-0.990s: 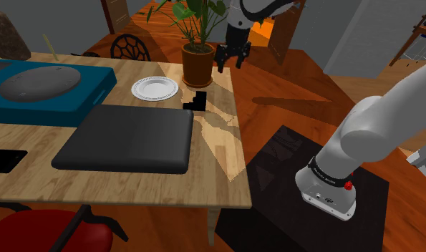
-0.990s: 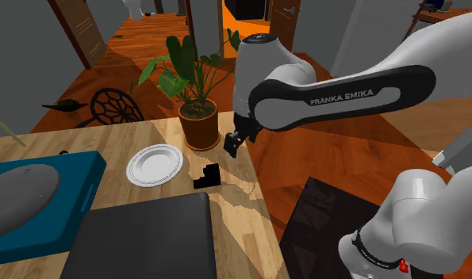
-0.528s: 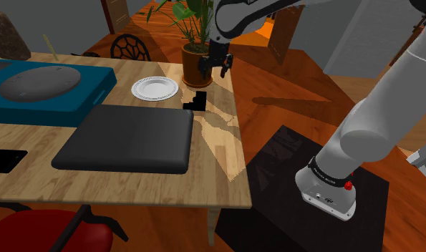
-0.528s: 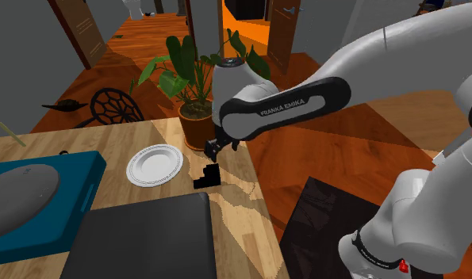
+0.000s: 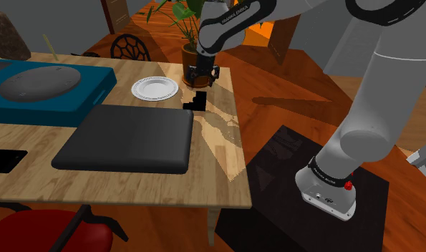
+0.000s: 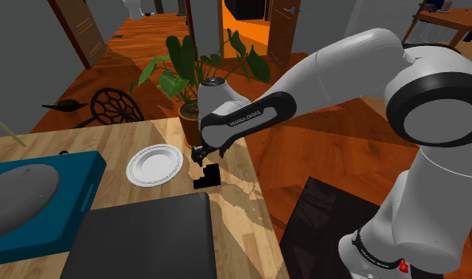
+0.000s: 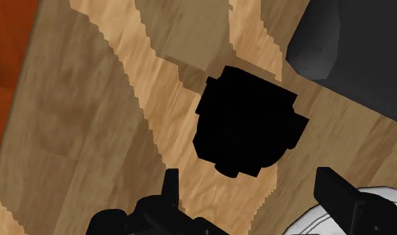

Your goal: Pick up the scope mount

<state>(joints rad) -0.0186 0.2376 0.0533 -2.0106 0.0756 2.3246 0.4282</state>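
The scope mount point(image 5: 197, 100) is a small black stepped block near the wooden table's right edge in the shoulder view, between a white plate and that edge. My black gripper point(image 5: 202, 77) hangs just above it and slightly toward the plant, pointing down. In the second exterior view the gripper point(image 6: 201, 154) hovers right over the mount point(image 6: 207, 176). The wrist view shows the mount point(image 7: 247, 123) as a black blob ahead of the gripper point(image 7: 253, 200), whose fingers stand apart with nothing between them.
A potted plant point(image 5: 197, 61) stands close behind the gripper. Beside the mount lie a white plate point(image 5: 155, 88) and a dark grey pad point(image 5: 125, 137). A teal tray point(image 5: 97, 93) holds a grey oval. The table edge point(image 5: 236, 122) is near the mount.
The arm has swung from beside the plant, over the floor, leftward and down to just above the mount. The fingers stay apart. The mount has not moved.
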